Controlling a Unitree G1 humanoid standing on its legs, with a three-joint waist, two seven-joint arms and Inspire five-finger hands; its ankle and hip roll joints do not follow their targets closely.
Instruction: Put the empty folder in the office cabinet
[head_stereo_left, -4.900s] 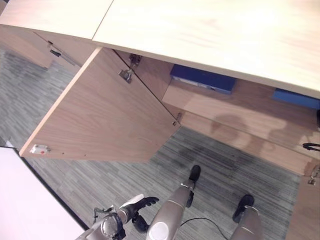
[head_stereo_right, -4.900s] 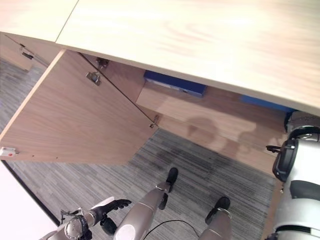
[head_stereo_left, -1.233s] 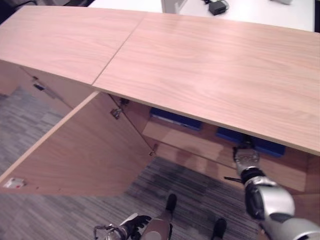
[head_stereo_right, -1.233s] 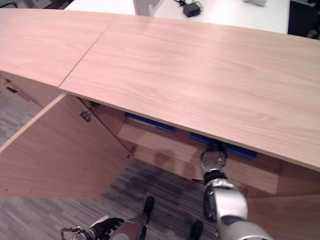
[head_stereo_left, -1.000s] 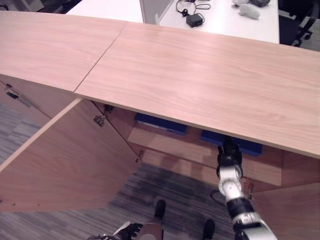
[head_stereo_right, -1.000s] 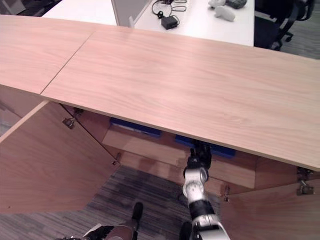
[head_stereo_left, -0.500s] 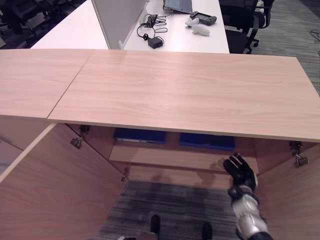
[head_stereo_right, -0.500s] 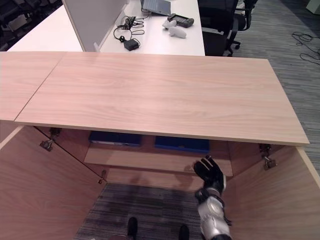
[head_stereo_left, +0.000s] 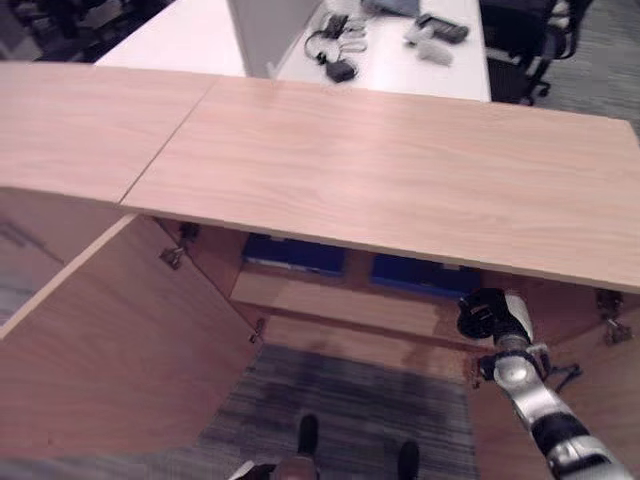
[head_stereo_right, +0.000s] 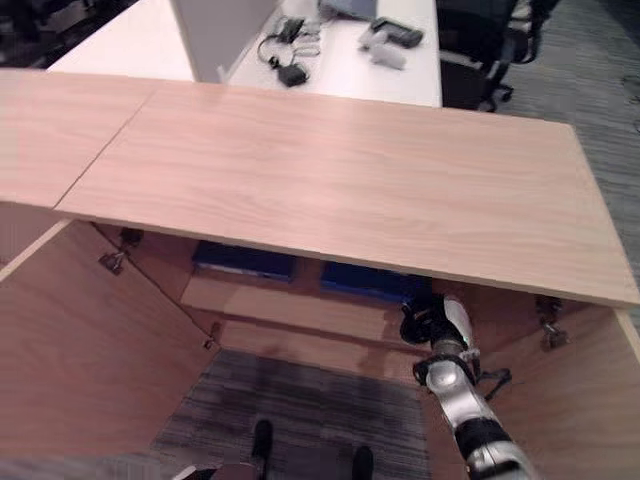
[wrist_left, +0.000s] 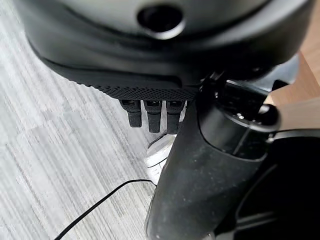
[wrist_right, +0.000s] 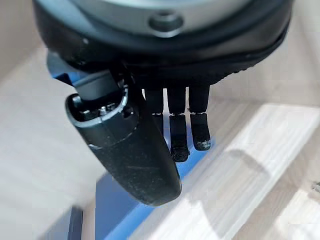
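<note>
Both head eyes look down on the cabinet (head_stereo_left: 400, 180); wrists close-up.

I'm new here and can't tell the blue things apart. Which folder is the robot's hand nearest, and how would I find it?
Start at the long wooden cabinet with both doors swung open, and look at the shelf under its top. Two blue folders lie flat there side by side, and the right folder is the one you want. Unlike the left folder, it has the robot's dark right hand just in front of it.

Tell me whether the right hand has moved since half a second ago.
Yes. The right hand has gone up to the shelf edge, by the right blue folder.
</note>
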